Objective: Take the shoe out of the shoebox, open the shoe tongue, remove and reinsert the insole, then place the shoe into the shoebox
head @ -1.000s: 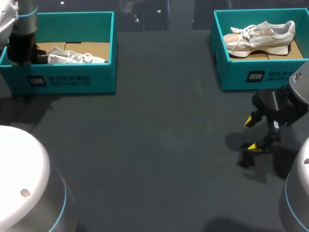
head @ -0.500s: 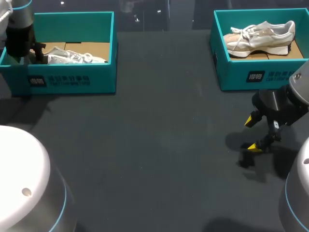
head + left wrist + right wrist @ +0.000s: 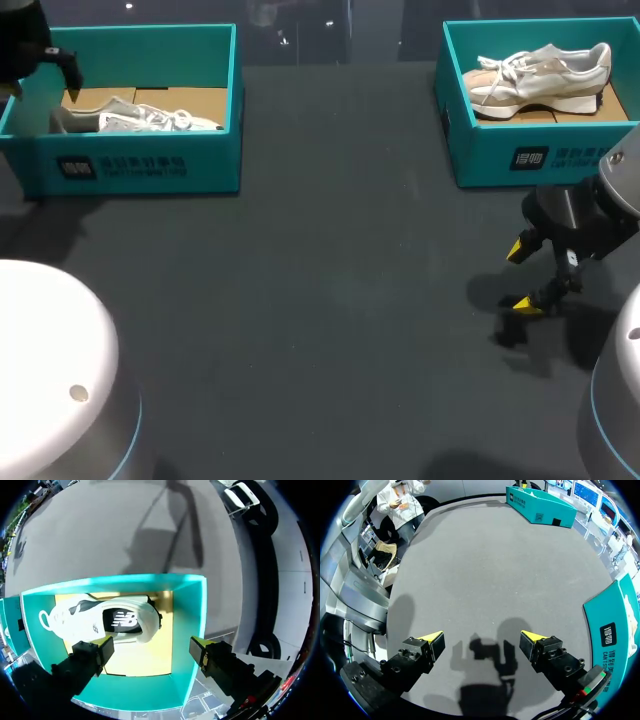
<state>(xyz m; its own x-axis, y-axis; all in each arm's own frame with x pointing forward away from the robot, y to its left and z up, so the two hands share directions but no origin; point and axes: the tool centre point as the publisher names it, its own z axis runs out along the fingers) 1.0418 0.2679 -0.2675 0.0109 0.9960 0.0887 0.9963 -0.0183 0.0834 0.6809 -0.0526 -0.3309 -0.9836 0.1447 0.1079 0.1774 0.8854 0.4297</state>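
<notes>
Dark grey table (image 3: 330, 300), two arms. Nearest, the right gripper (image 3: 522, 276) hangs over the tabletop, fingers spread, grasping nothing. Farther back stand two teal boxes, one shoe lying in each (two shoes in all): left shoebox (image 3: 150, 165) with white shoe (image 3: 140, 118), right shoebox (image 3: 490, 150) with cream shoe (image 3: 540, 72). Left gripper (image 3: 151, 645) hangs above the left shoebox, jaws released, empty.

Robot lab, R arm (image 3: 578, 215), dark table (image 3: 320, 300)
</notes>
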